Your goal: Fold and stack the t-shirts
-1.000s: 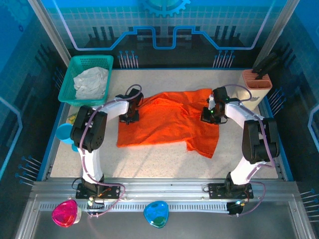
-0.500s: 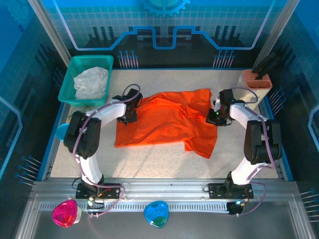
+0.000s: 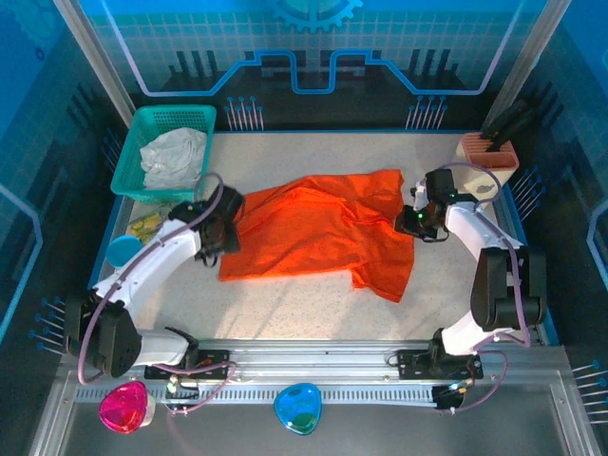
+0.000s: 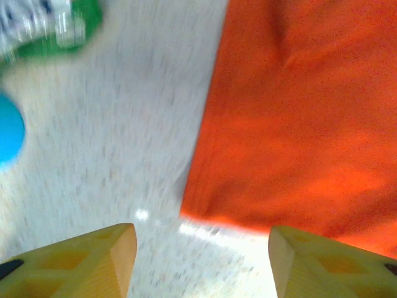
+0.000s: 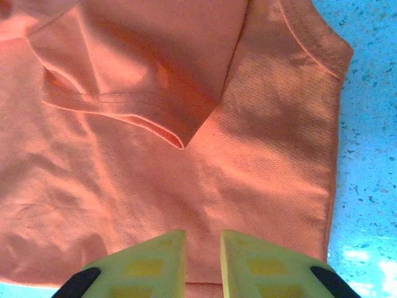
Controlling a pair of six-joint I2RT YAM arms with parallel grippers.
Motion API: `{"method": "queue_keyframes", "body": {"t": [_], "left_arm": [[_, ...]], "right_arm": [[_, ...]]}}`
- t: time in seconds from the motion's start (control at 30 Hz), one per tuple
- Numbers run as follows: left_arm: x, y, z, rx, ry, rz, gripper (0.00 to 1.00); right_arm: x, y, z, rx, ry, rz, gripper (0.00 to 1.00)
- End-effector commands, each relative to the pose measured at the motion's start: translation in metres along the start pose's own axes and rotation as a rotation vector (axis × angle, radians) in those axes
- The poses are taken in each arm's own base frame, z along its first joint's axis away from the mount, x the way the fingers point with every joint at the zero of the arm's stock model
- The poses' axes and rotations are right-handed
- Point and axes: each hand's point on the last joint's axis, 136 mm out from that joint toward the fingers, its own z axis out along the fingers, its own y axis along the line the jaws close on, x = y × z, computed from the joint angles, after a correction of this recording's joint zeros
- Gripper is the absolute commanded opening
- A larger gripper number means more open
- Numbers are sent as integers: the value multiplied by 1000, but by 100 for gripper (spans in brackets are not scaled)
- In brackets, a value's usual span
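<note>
My left claw (image 4: 201, 237) has sprung apart and let go: nothing sits between its fingers now, and the orange t-shirt (image 3: 318, 233) has its edge just ahead. My right claw (image 5: 203, 241) has loosened too, with a narrow gap over the cloth. The shirt lies flatter at centre frame on the surface (image 3: 285, 309) — the grey t-shirt (image 3: 174, 157) stays in the basket (image 3: 142, 123), upper left.

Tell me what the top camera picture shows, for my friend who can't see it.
A bright orange t-shirt lies spread out on a speckled table, with the robot's left hand by its left edge and the right hand by its right edge. A whitish-grey t-shirt sits crumpled in a teal basket at the back left corner.
</note>
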Motion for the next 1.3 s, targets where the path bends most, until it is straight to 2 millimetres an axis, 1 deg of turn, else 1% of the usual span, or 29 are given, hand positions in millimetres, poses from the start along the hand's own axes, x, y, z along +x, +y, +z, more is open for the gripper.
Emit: {"method": "queue_keyframes", "body": {"t": [0.0,0.1,0.2,0.37,0.43,0.57,0.67,0.77,0.9,0.97,1.03,1.1,1.17,1.2,1.27], "left_arm": [[43,11,7,70,86,-187,58],[59,15,17,109,96,-277,58],[62,16,26,118,101,-340,59],[54,0,44,167,103,-414,61],[48,-3,51,162,93,-444,61],[37,-2,65,134,66,-485,58],[35,-2,76,117,85,-499,56],[34,-7,89,123,99,-496,53],[34,-15,104,123,125,-484,45],[34,-18,110,121,134,-472,37],[32,-21,115,117,137,-461,27],[30,-23,118,118,135,-451,14],[26,-25,119,129,127,-441,2],[24,-26,120,135,123,-438,0],[20,-28,119,155,115,-434,0]], "right_arm": [[3,0,-10,-14,-14,-13,23],[2,3,-12,-30,-21,-18,23],[4,5,-11,-41,-24,-18,23],[7,6,-9,-51,-23,-19,24],[7,6,-9,-52,-23,-19,24],[8,6,-10,-54,-26,-23,26],[8,6,-10,-52,-25,-25,26],[8,5,-10,-49,-22,-25,26],[7,6,-12,-46,-22,-36,27],[5,11,-19,-51,-46,-63,31],[0,20,-32,-59,-93,-105,35],[-5,31,-50,-76,-156,-156,38],[-10,47,-73,-96,-236,-216,40],[-11,54,-83,-103,-271,-246,41],[-12,69,-104,-113,-335,-325,43]]}}
